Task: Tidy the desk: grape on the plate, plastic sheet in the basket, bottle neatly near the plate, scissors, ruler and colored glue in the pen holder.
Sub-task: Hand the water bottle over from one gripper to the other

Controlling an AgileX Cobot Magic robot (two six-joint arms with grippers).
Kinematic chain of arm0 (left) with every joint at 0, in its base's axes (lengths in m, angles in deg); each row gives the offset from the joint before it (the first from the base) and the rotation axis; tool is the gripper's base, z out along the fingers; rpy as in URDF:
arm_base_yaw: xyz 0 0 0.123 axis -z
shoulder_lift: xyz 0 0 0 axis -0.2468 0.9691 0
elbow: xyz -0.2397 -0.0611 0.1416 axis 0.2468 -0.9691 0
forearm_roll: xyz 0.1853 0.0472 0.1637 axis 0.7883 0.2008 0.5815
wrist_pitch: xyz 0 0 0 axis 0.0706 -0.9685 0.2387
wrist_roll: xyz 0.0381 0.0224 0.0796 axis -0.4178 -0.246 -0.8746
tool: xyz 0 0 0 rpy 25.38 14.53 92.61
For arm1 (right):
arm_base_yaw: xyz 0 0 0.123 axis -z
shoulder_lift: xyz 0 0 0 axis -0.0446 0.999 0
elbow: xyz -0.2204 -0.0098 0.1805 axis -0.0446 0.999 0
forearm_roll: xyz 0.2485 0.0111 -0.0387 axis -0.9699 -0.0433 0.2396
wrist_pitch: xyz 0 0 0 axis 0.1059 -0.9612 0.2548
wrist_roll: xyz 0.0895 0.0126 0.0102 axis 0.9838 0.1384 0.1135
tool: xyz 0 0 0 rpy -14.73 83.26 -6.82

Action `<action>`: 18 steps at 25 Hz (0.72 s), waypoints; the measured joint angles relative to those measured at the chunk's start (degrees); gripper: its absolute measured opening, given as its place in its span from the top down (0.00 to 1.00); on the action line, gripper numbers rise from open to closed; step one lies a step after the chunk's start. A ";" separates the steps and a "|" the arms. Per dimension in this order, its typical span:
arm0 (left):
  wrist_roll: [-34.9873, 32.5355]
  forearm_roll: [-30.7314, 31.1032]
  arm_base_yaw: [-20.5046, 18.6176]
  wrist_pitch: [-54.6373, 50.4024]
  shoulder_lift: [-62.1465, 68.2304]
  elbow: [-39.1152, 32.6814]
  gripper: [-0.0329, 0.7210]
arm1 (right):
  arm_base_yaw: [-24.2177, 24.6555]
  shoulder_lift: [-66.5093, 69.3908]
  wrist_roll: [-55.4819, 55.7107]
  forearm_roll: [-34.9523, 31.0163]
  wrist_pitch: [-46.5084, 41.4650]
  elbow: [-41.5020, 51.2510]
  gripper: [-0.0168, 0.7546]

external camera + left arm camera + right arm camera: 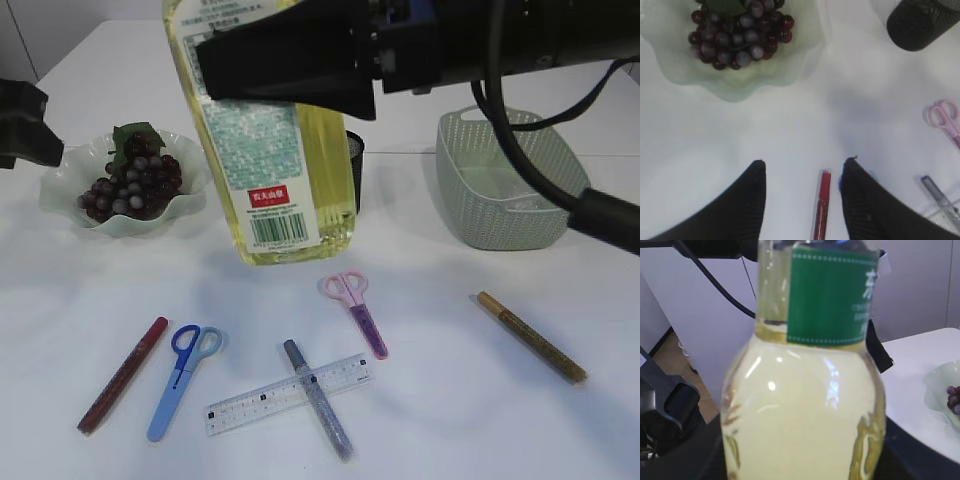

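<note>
My right gripper [290, 68] is shut on the bottle [268, 140] of yellow liquid and holds it upright above the table, in front of the black pen holder [356, 170]. The bottle [805, 415] fills the right wrist view. The grape [132, 182] lies on the pale plate [62, 197]. My left gripper [802, 162] hangs open over the red glue pen [823, 205], touching nothing. Blue scissors [183, 378], the ruler [255, 405], a silver glue pen [320, 400], pink scissors [358, 308] and a gold glue pen [530, 336] lie on the table. I cannot make out the plastic sheet.
The green basket [505, 180] stands at the back right. The pen holder [920, 22] and plate [740, 85] also show in the left wrist view. The right arm and its cable cross the top of the exterior view.
</note>
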 joint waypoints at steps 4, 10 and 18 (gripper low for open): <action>-3.28 -2.44 0.91 9.30 -1.25 -5.57 0.48 | 0.00 0.00 -1.05 -0.48 0.00 0.00 0.38; -4.51 -4.76 6.79 31.86 -8.19 -21.02 0.48 | 0.00 0.00 -2.07 -2.90 0.61 0.00 0.38; 3.89 -4.37 16.11 61.72 -11.94 -34.97 0.48 | 0.00 0.00 -2.93 -3.30 5.33 0.00 0.38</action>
